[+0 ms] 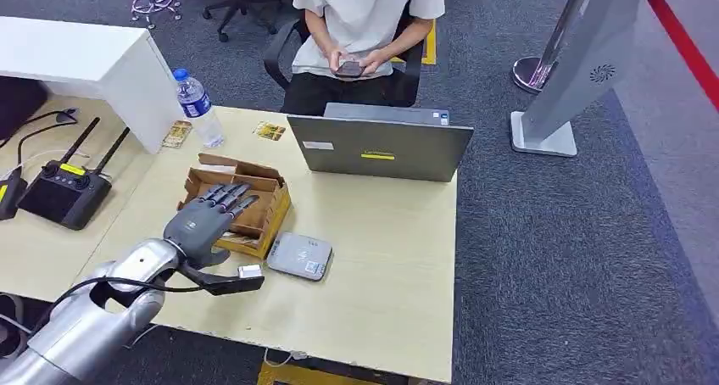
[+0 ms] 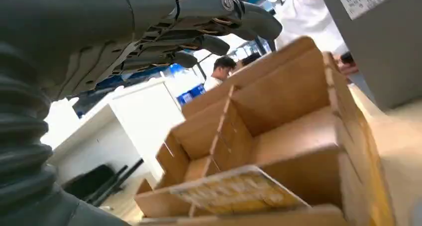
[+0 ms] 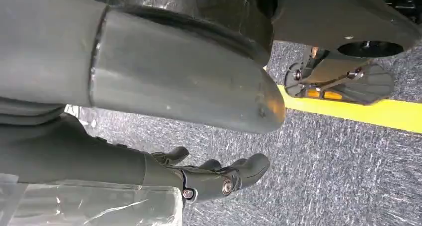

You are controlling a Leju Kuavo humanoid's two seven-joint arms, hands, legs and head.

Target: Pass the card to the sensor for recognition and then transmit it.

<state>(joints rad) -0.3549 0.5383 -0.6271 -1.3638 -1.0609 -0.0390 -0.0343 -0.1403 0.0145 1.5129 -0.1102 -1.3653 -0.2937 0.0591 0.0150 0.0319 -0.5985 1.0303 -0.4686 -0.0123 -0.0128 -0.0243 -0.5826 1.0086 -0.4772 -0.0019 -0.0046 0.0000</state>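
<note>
An open cardboard box (image 1: pixel 254 200) with dividers stands on the wooden table (image 1: pixel 381 258). A yellow patterned card (image 2: pixel 239 191) leans tilted in its near compartment. My left hand (image 1: pixel 203 220) hovers over the box's near left part, fingers stretched out and apart, holding nothing; in the left wrist view the fingers (image 2: pixel 209 17) reach out above the box (image 2: pixel 298 101). The grey square sensor (image 1: pixel 299 255) lies on the table just right of the box. My right hand (image 3: pixel 214 178) hangs over the carpet with nothing in it.
A closed-back grey laptop (image 1: pixel 381 147) stands behind the sensor, with a seated person (image 1: pixel 360 29) beyond it. A water bottle (image 1: pixel 197 105), two loose cards (image 1: pixel 270 131) and a black remote controller (image 1: pixel 64 190) lie to the left. A white cabinet (image 1: pixel 93 63) borders the table.
</note>
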